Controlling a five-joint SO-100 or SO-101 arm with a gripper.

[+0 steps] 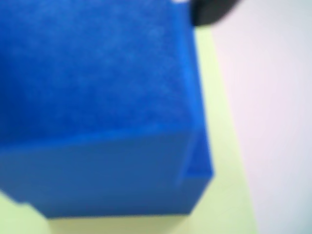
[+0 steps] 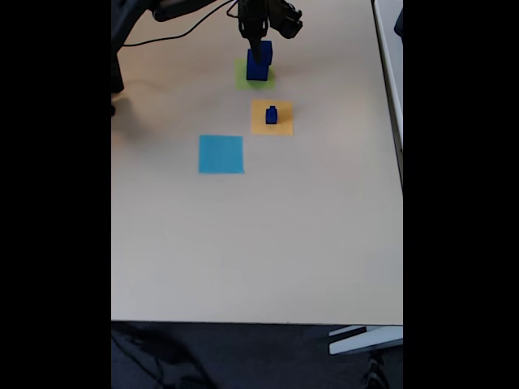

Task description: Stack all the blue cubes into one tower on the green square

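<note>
Fixed view | pincer point(image 2: 258, 40) over stacked blue cubes point(image 2: 259, 63), grip unclear | small cube point(image 2: 271, 116) on orange square point(image 2: 261, 127)

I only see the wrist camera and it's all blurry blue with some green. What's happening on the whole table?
Observer: In the fixed view, two dark blue solid cubes are stacked on the flat lime-green paper square.
Operator: Where's the littlest cube?
Observer: A small dark blue cube sits on the flat orange-yellow paper square, nearer the camera.
Operator: Anything else?
Observer: A flat light blue paper square lies bare, and the robot's black tool is at the stack's top.
</note>
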